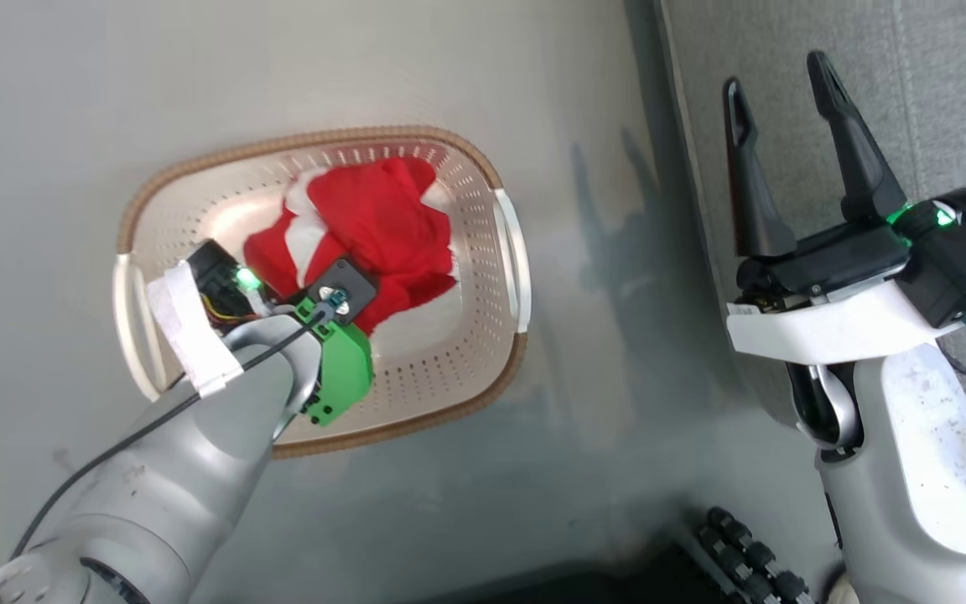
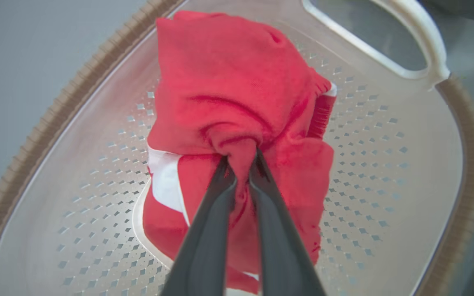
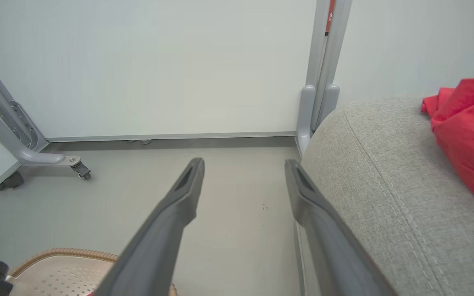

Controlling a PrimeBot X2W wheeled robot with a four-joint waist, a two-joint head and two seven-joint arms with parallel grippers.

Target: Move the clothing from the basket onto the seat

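A red garment with white trim, part of the clothing (image 1: pixel 382 218) (image 2: pixel 228 82), lies bunched in the cream perforated basket (image 1: pixel 324 138) (image 2: pixel 56 119) on the floor. My left gripper (image 2: pixel 240 158) reaches down into the basket and is shut on a fold of that red cloth. Over the edge of the grey seat (image 1: pixel 953 101) (image 3: pixel 385 172), my right gripper (image 1: pixel 776 75) (image 3: pixel 244 163) is open with nothing between its fingers. Another red garment (image 3: pixel 467 135) rests on the seat at the far right of the right wrist view.
The basket's corner (image 3: pixel 64 267) is at the lower left of the right wrist view. A grey wheeled frame leg (image 3: pixel 31 156) and an upright grey post (image 3: pixel 321 82) stand against the white wall beyond. Bare grey floor separates basket and seat.
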